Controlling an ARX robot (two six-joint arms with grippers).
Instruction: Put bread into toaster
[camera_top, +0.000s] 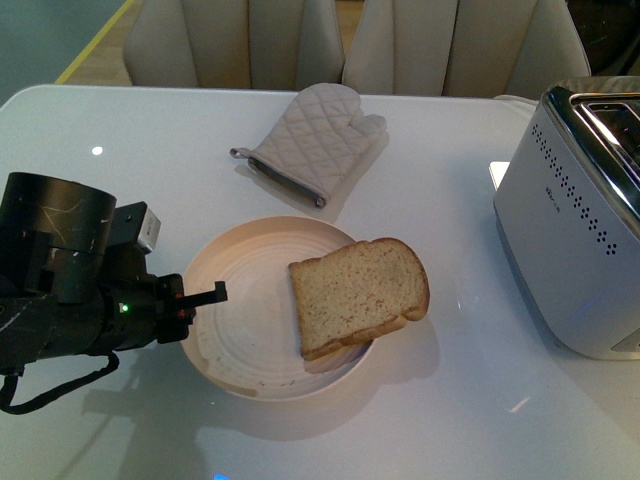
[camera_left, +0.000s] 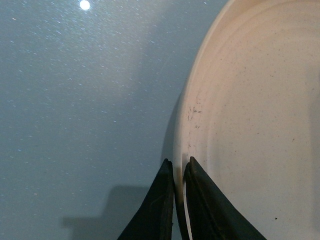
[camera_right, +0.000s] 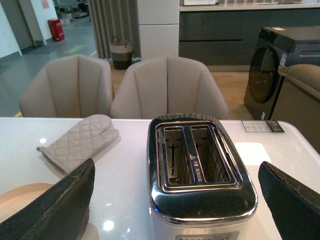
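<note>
A slice of tan bread (camera_top: 358, 294) with a brown crust lies on the right side of a pale round plate (camera_top: 235, 300), overhanging its right rim. My left gripper (camera_top: 205, 296) is shut on the plate's left rim; in the left wrist view the two black fingers (camera_left: 200, 200) pinch the rim of the plate (camera_left: 250, 115). The white toaster (camera_top: 575, 230) with a chrome top stands at the right edge. In the right wrist view my right gripper (camera_right: 180, 195) is open, above and in front of the toaster (camera_right: 197, 170), both slots empty. The right gripper is not in the front view.
A quilted grey oven mitt (camera_top: 315, 145) lies behind the plate; it also shows in the right wrist view (camera_right: 80, 140). Beige chairs (camera_top: 250, 40) stand along the table's far edge. The white table (camera_top: 480, 400) has bare surface between plate and toaster.
</note>
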